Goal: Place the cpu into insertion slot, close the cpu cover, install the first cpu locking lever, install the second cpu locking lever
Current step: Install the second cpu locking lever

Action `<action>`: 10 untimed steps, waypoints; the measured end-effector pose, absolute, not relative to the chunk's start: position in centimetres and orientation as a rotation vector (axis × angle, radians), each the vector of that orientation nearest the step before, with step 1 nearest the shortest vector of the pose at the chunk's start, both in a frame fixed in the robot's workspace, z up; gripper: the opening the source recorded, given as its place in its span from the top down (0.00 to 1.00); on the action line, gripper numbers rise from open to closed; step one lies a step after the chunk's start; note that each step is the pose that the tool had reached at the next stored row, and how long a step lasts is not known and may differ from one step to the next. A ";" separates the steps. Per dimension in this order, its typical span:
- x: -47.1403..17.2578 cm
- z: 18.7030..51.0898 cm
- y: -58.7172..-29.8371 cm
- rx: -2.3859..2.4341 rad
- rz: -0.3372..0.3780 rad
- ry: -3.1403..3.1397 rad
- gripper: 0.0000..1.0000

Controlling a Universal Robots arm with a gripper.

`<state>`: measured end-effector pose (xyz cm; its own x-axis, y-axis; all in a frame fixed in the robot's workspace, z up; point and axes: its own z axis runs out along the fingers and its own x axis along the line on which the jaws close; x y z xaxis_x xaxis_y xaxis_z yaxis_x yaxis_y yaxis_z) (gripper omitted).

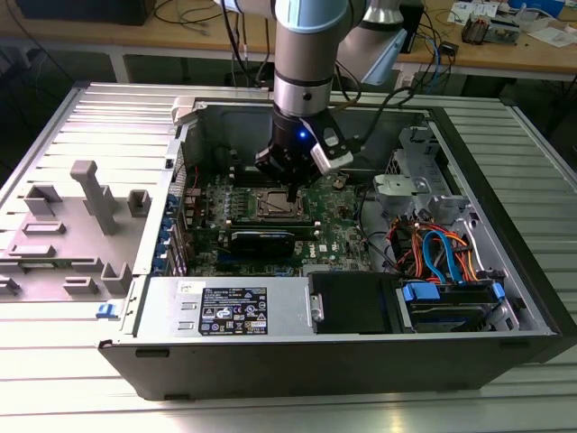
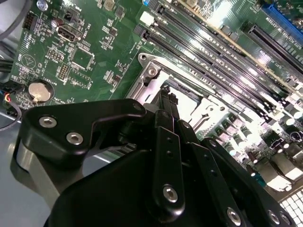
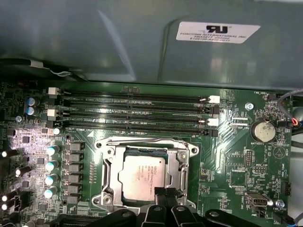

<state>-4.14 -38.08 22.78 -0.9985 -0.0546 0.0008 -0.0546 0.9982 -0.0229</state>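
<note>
Gripper (image 3: 165, 195) fingers pressed together, holding nothing, we hover at the near edge of the insertion slot (image 3: 106, 156), where the cpu (image 3: 144, 176) already sits under the closed cpu cover (image 3: 180, 172), and the locking levers look unfinished to us.

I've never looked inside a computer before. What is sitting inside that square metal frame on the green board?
Inside the cpu cover lies the cpu, its silver-grey top showing through the window. The insertion slot beneath is covered by the chip, and the tool hides the frame's near edge.
</note>
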 end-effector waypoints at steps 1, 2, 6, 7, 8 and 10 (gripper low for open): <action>-4.1 22.9 -38.1 0.086 0.036 -3.140 0.89; -4.1 23.2 -38.1 0.086 0.036 -3.140 0.89; -4.1 23.8 -38.3 0.086 0.037 -3.140 0.89; -4.1 23.8 -38.4 0.086 0.037 -3.140 0.89; -4.1 23.8 -38.6 0.086 0.037 -3.140 0.89; -4.1 23.8 -39.0 0.086 0.037 -3.140 0.89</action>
<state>-4.14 -38.95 23.80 -0.9985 -0.0548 0.0007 -0.0548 0.9982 -0.0235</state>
